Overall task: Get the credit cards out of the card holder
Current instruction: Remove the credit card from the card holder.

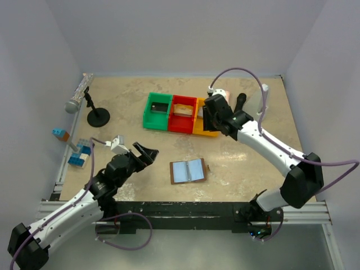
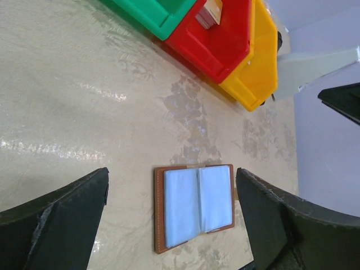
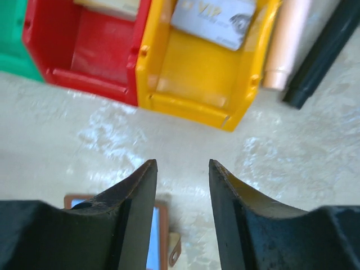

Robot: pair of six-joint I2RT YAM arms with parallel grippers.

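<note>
The card holder lies spread open on the table, in the middle and towards the near edge; its brown cover is down and its two pale grey-blue inner leaves face up, touching neither gripper. The cards sit apart from it, in the row of bins on the far side; a silvery grey card lies in the yellow bin against its far wall; a tan-gold card lies in the red bin just left of it. The green bin at the left end of the row holds something dark, and I cannot tell whether that is a card.

The right gripper hangs over the near wall of the yellow bin; its jaws stand partly apart with only bare table between them, gripping nothing. The left gripper is low and to the left of the card holder, aimed towards it; its jaws are spread as wide as they go and are empty; from its wrist view the card holder shows between the two fingers but farther off.

Right of the yellow bin lie a pink tube and a black object side by side; at the far left of the table a microphone leans on a small stand; some blue blocks sit nearer along the left edge.
</note>
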